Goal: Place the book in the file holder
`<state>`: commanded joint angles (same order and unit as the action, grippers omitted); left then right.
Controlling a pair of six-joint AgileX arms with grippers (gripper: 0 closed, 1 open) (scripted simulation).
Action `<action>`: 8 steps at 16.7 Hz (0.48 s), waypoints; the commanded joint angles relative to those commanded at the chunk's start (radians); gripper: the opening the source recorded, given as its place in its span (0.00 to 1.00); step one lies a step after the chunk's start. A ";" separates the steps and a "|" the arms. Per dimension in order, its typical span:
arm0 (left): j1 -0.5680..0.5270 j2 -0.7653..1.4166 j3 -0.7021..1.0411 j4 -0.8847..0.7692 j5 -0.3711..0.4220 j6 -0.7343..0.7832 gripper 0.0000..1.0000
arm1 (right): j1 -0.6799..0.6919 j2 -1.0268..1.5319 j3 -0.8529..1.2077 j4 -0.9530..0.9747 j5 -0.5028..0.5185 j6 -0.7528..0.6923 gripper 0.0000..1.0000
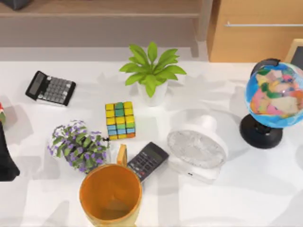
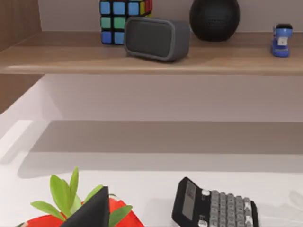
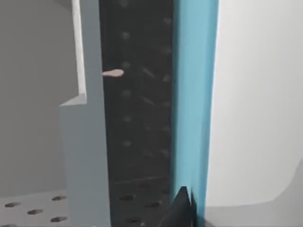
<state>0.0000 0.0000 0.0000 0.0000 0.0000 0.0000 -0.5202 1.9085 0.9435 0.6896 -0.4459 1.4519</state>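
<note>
up close in the right wrist view, the flat white book with a smooth light blue spine (image 3: 194, 94) stands upright against the dark perforated interior of the grey file holder (image 3: 83, 142), whose wall is a plain matte slab with a stepped top edge. a dark finger tip of the right gripper (image 3: 182, 208) touches the book's blue edge low down; whether those jaws are closed on it i cannot tell.

on the glossy white table (image 1: 265, 189) sit a round multicoloured globe on a black stand (image 1: 272, 94), a shiny orange mug (image 1: 111, 194), a white round desk fan with a mesh face (image 1: 196, 149), a leafy green plant in a white pot (image 1: 152, 71), a purple-flowered bush (image 1: 78, 146), a gridded colour cube (image 1: 120, 120), and two dark grey calculators, one far left (image 1: 51, 88) and one by the mug (image 1: 147, 161).

the left arm (image 1: 5, 156) is parked at the table's left edge, with one dark finger tip of the left gripper (image 2: 92, 213) in its wrist view, the jaw gap out of sight.
</note>
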 joint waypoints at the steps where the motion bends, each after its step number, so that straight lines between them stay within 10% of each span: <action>1: 0.000 0.000 0.000 0.000 0.000 0.000 1.00 | 0.006 0.016 0.019 -0.002 0.007 0.002 0.00; 8: 0.000 0.000 0.000 0.000 0.000 0.000 1.00 | 0.035 0.063 0.067 -0.015 0.021 0.007 0.00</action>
<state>0.0000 0.0000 0.0000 0.0000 0.0000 0.0000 -0.4850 1.9717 1.0106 0.6743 -0.4251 1.4585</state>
